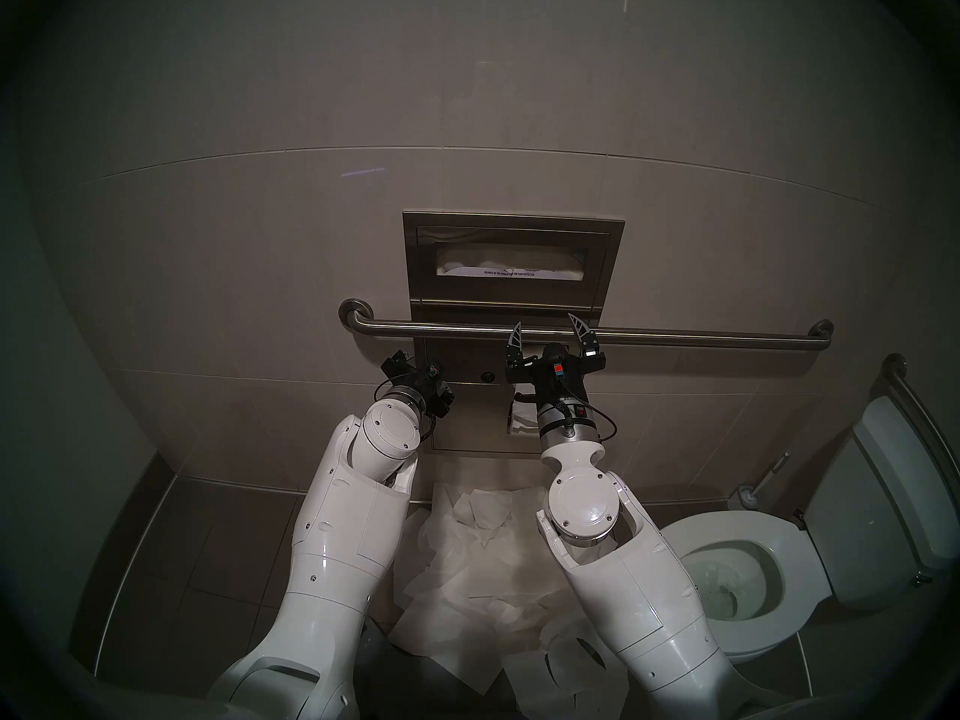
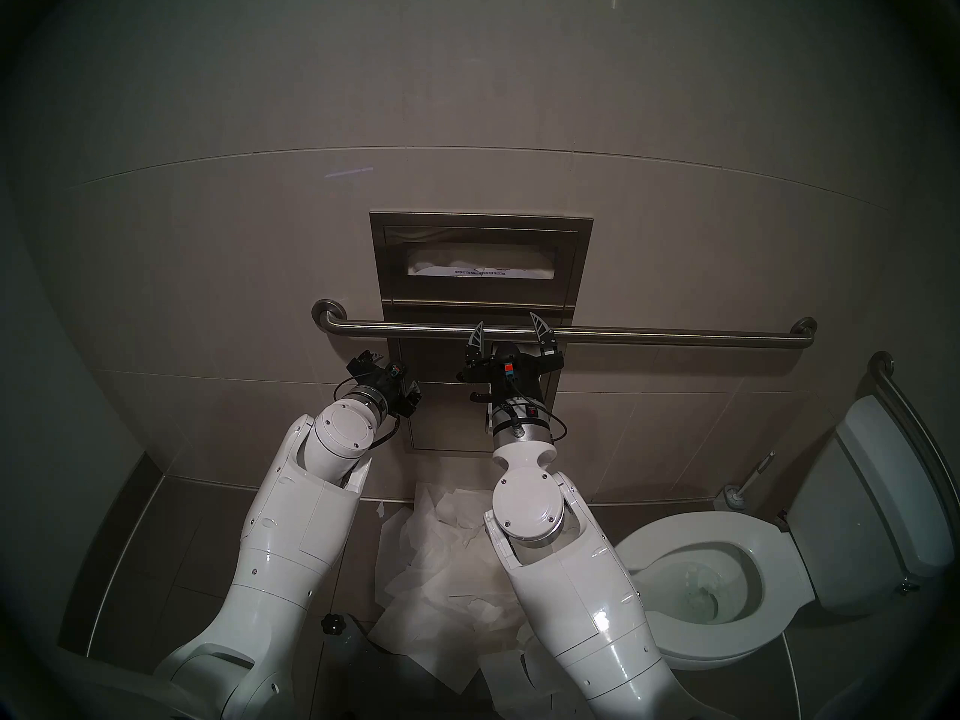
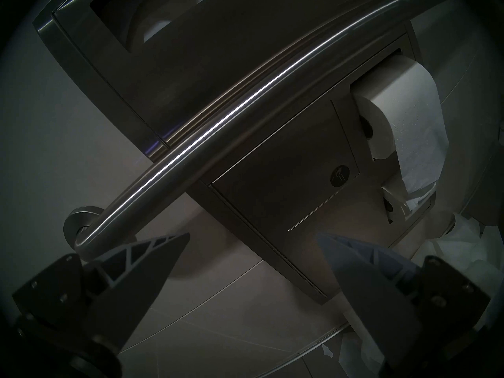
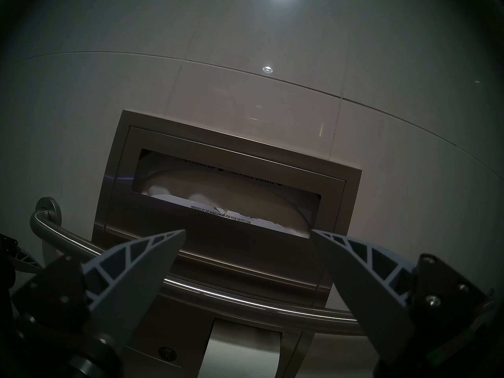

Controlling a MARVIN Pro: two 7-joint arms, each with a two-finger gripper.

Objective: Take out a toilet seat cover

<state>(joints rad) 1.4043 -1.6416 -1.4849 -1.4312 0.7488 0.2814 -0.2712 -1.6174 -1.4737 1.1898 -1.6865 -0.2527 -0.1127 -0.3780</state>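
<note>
A steel dispenser [image 1: 415, 267] is set into the tiled wall. Folded white toilet seat covers [image 1: 483, 264] fill its slot, and they also show in the right wrist view [image 4: 218, 189]. My right gripper [image 1: 543, 319] is open and empty. Its fingertips [image 4: 163, 241] are level with the grab bar, just below the slot and apart from the paper. My left gripper [image 3: 253, 233] is open and empty. It points at the lower steel panel, left of the right gripper [image 1: 423, 378].
A steel grab bar [image 1: 675, 337] crosses the wall between the slot and the toilet paper rolls [image 3: 395, 96]. Several loose white tissue sheets [image 1: 467, 547] lie on the floor between my arms. A toilet [image 1: 675, 646] and brush [image 1: 753, 490] stand at the right.
</note>
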